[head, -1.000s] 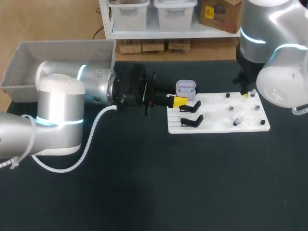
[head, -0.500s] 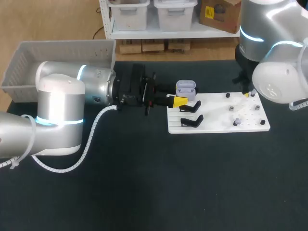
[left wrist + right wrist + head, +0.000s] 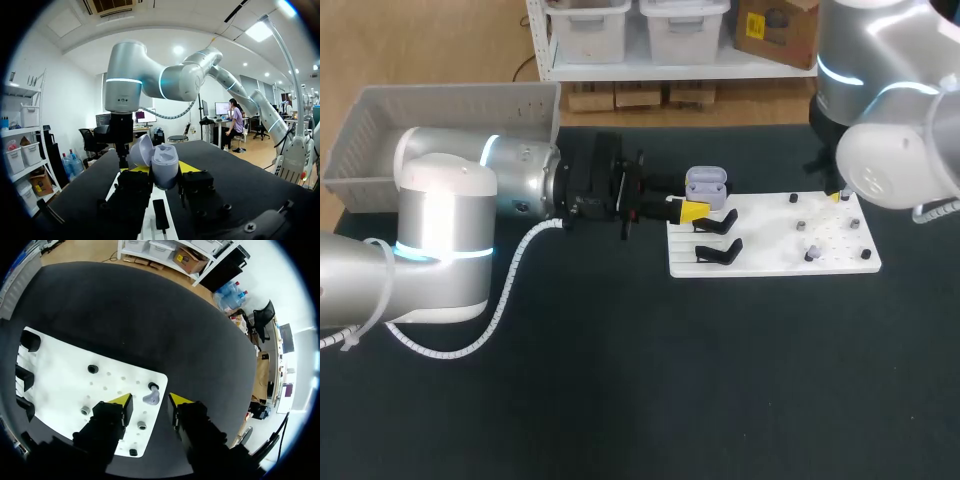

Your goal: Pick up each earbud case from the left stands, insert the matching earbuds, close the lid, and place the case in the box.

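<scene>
Left gripper [image 3: 162, 169] pinches open earbud case [image 3: 165, 162].
Right gripper [image 3: 149, 401] spread, over lavender earbud [image 3: 151, 399] at white board [image 3: 60, 385] far-right corner.

We see the widest free room on the near half of the table [image 3: 650, 400]: a gripper could cross it from either side. Farther back, the left arm [image 3: 520, 185] lies low between the box [image 3: 450, 105] and the board [image 3: 760, 240], so it bars the straight way between them. The left gripper [image 3: 161, 170] is clamped on the case [image 3: 706, 185] at the board's far left corner, which blocks this corner. Just beside it, 2 stands [image 3: 718, 222] rise along the left edge. The board's middle is bare. On its right part small pegs [image 3: 801, 225] stand apart. The right arm [image 3: 890, 170] hangs over the far right corner, and the right gripper [image 3: 150, 400], fingers apart, is above an earbud [image 3: 151, 399].
</scene>
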You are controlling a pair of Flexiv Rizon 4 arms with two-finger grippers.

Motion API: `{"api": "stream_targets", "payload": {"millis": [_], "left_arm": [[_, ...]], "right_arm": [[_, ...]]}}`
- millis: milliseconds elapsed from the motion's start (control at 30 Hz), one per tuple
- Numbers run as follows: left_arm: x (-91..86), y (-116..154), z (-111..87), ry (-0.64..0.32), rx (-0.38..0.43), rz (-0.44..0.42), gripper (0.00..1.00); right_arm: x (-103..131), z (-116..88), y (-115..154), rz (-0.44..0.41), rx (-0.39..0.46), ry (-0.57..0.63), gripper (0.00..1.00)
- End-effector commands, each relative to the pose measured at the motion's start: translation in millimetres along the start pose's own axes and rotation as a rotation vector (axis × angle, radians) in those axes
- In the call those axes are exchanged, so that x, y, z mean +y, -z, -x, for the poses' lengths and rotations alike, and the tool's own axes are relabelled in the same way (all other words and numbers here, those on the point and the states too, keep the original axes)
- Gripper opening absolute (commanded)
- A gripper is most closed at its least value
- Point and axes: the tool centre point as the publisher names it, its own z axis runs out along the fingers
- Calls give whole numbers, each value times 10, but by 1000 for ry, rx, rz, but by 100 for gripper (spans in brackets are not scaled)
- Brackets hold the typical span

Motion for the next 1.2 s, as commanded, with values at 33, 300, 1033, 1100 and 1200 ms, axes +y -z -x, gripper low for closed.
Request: {"api": "stream_targets", "payload": {"millis": [33, 300, 1033, 1100, 1200], "left_arm": [[-16, 0, -7, -3, -2, 5, 0], [-16, 0, -7, -3, -2, 5, 0], [-16, 0, -7, -3, -2, 5, 0], [-16, 0, -7, -3, -2, 5, 0], [-16, 0, -7, -3, -2, 5, 0]], "right_arm": [[-10, 13, -35, -1, 5, -2, 44], [-21, 2, -61, -2, 8, -6, 41], [-36, 1, -79, -8, 5, -11, 29], [-36, 1, -82, -7, 6, -10, 27], [-34, 0, -87, -7, 8, -9, 23]]}}
